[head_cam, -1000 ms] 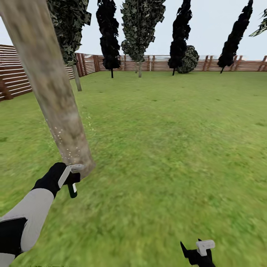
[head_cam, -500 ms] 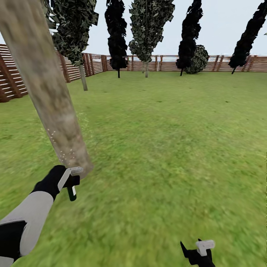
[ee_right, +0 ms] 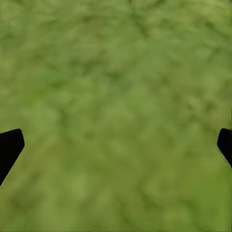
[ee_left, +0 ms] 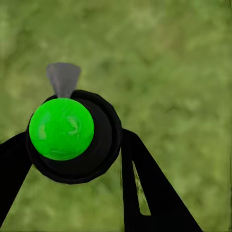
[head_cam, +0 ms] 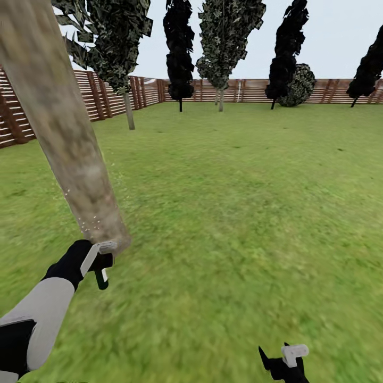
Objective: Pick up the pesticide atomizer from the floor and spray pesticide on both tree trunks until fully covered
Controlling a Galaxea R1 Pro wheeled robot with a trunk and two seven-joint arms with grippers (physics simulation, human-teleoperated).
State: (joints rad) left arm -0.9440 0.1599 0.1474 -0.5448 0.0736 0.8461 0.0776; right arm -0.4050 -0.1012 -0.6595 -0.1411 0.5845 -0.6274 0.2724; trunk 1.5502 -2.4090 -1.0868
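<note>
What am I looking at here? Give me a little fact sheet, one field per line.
setting: grass lawn ringed by a brown slat fence
left gripper: shut on the atomizer, a dark bottle with a bright green round end
near tree trunk: thick, leaning, right beside the atomizer
pesticide: whitish specks low on that trunk
right gripper: open over bare grass, holding nothing
background: several dark-crowned trees along the far fence
</note>
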